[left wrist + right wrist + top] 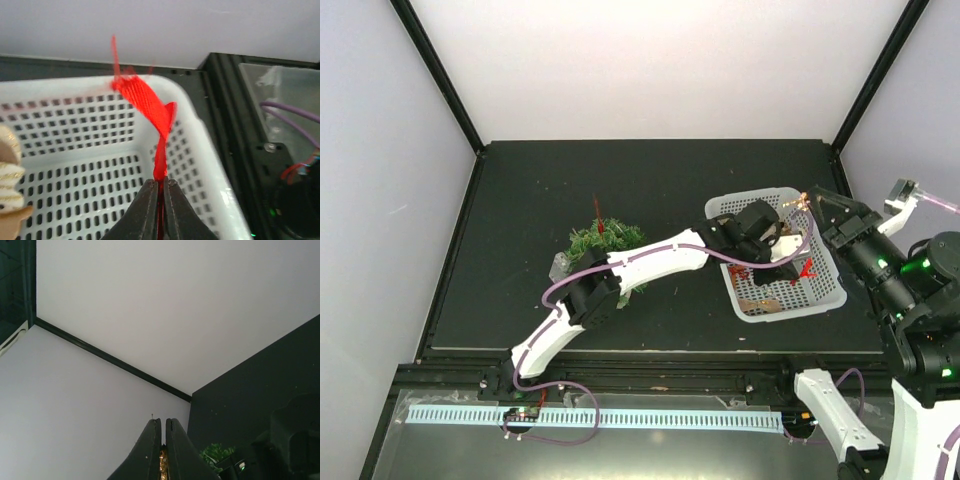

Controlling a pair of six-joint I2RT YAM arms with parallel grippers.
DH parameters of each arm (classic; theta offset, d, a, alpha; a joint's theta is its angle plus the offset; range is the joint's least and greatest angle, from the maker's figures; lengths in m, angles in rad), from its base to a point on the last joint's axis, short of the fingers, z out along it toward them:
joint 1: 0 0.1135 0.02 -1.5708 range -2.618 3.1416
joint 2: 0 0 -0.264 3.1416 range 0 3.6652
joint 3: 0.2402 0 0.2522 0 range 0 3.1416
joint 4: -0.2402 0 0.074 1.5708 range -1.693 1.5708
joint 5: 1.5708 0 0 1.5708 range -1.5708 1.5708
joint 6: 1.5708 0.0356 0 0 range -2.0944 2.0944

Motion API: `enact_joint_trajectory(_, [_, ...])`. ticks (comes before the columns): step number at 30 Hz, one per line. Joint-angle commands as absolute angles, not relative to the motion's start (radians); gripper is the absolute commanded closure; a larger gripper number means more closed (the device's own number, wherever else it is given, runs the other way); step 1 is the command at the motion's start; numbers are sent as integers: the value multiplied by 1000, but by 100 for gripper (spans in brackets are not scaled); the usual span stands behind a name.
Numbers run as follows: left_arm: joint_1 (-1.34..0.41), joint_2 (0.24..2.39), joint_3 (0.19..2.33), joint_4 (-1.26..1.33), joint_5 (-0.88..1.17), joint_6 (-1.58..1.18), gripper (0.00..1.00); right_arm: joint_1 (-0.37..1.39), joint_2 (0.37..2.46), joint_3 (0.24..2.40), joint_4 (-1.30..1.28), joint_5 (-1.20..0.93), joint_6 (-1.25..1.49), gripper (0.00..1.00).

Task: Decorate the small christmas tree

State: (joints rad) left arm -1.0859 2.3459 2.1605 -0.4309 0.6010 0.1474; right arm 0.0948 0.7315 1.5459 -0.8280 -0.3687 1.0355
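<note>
Inside the basket (832,270) at the right edge of the worktop (520,200), the left fingers (146,207) clamp a red ribbon (142,97); the right fingers (175,450) pinch a gold strand (162,465). Step: ornament pick-up. Next, likely lift the ribbon clear and carry it to the small christmas tree (605,240), mid-worktop.

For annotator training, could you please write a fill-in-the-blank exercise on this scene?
The left gripper is shut on a ___ ribbon.
The mesh basket is ___ in colour.
Seen from above, the small christmas tree stands ___ of the basket.
The right gripper is shut on a glittery thing, coloured ___.
Missing: red; white; left; gold.
</note>
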Motion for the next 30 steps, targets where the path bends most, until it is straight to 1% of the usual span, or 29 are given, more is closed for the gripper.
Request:
enact_joint_trajectory(1, [-1078,2416,2270,-458,455,200,85,100,686,1523,-867,-342,1058,94])
enact_joint_trajectory(3, [-1078,2433,2291,-459,437,207,61,100,667,1515,-882,-336,1059,94])
enact_joint_trajectory(4, [-1078,2434,2293,-459,436,208,52,100,661,1513,-891,-333,1057,94])
enact_joint_trajectory(8, [-1078,2418,2294,-459,441,209,25,99,644,1507,-911,-327,1050,94])
enact_joint_trajectory(10, [-1077,2399,2296,-456,436,215,22,99,643,1505,-915,-325,1045,94])
enact_joint_trajectory(14, [-1060,2331,2299,-476,396,227,20,100,646,1503,-912,-326,1029,94])
enact_joint_trajectory(17, [-1009,2249,2267,-498,392,188,20,100,657,1513,-903,-332,1010,94])
enact_joint_trajectory(19, [-967,2170,2212,-511,435,171,19,100,668,1512,-881,-349,1008,94])
enact_joint_trajectory(21, [-919,2099,2179,-560,543,177,18,99,683,1505,-851,-382,1013,94])
enact_joint_trajectory(25, [-821,2024,2265,-777,689,207,6,100,719,1500,-776,-453,1014,94])
enact_joint_trajectory(28, [-758,1948,2312,-890,730,242,2,100,755,1519,-764,-478,980,94])
enact_joint_trajectory(30, [-732,1864,2307,-923,687,276,2,100,779,1523,-754,-500,967,93])
